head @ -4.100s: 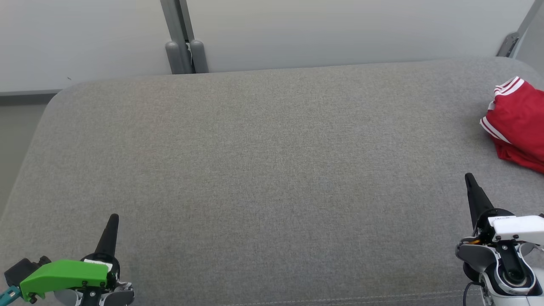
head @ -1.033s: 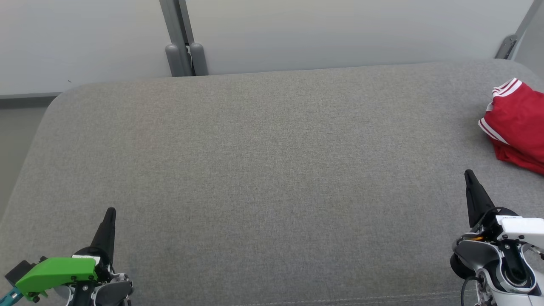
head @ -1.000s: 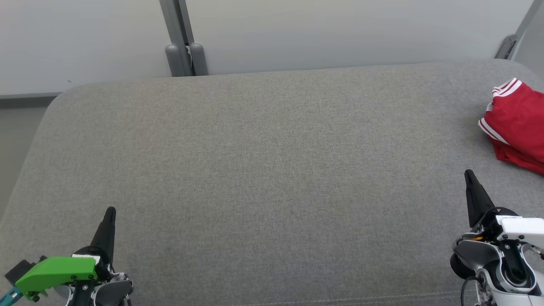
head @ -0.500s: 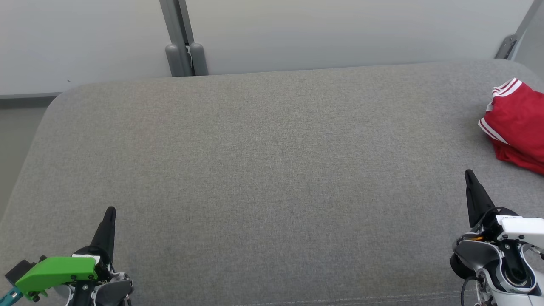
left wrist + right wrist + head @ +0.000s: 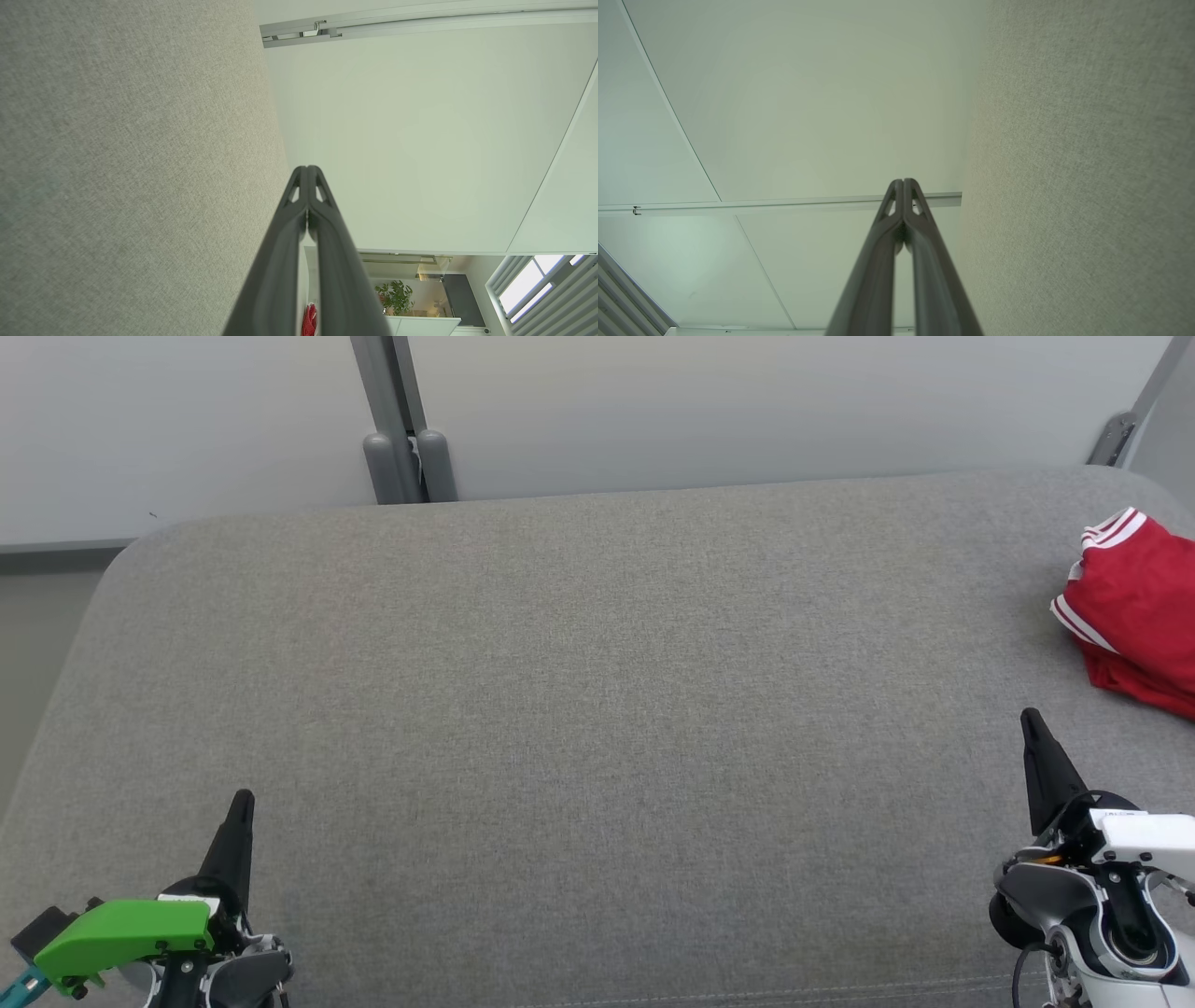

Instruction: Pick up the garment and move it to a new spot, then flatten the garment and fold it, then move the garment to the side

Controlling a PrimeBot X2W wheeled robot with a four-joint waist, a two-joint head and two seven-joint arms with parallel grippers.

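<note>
Closed right gripper (image 5: 903, 181) beside grey cushion (image 5: 1087, 163).

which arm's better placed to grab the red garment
Right. The bright red soft garment with white stripe trim lies at the grey fabric cushion's right edge, just ahead of the shut right gripper; the shut left gripper sits far across.

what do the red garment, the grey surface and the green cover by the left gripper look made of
The garment: soft, thin sports fabric, probably synthetic; it slumps in loose folds.
The grey surface: matte woven upholstery cloth over padding; speckled weave, rounded edges, stitched seam.
The green cover: rigid plastic, probably; hard edges, even colour, dark screws.
</note>
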